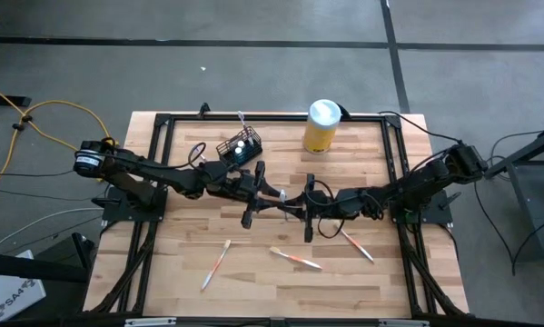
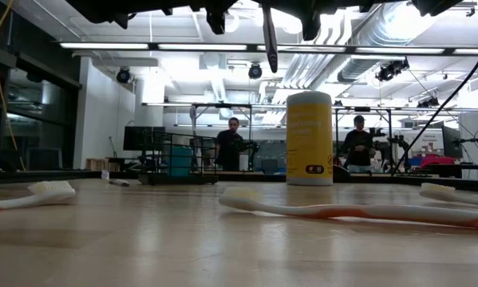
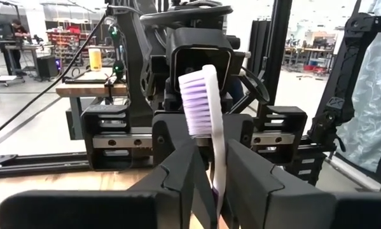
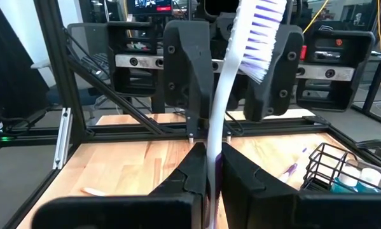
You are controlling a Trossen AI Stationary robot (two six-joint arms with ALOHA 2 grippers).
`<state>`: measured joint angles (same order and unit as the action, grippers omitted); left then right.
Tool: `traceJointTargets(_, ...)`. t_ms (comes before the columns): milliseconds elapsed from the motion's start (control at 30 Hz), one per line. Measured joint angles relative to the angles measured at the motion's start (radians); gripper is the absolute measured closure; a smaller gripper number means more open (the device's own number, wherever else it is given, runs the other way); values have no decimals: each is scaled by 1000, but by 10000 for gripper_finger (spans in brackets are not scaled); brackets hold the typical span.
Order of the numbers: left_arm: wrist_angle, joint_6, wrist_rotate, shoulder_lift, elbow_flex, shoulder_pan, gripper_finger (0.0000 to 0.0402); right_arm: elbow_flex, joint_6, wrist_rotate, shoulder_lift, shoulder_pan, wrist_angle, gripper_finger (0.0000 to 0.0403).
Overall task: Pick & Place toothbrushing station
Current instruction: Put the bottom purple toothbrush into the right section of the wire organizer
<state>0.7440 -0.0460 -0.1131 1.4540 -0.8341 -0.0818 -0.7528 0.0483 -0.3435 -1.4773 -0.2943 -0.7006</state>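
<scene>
Mid-table, above the bare boards: both arms meet nose to nose, which I read as a handover of one purple toothbrush [image 4: 223, 95].

- Right gripper [image 4: 210, 181] — fingers pressed tight on the brush handle, bristle head standing up toward the other arm.
- Left gripper [image 3: 209, 175] — its fingers flank the same handle, one on each side; whether they bite yet I cannot tell.
- Toothbrushing station [image 1: 240, 147] — black wire holder at the far side of the table, just beside my left arm, well apart from the yellow canister [image 1: 321, 126]; presumably the left arm takes the brush because it sits nearer the holder.
- Loose orange-handled toothbrushes [image 1: 295, 259] — three on the near boards, untouched.

The wrist views and the low view show the shared brush; the high view shows only a pale sliver between the grippers. The right wrist view shows items already standing in the holder.
</scene>
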Motion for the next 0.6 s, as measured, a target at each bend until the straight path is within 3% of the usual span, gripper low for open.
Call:
traceJointTargets(400,29,-8,-13,11,-6,0,390,-1,-3,5,0,9,0,387)
traceJointTargets(600,34,-37,-31,28,-10,3,395,1,-2,10,0,8,1,387)
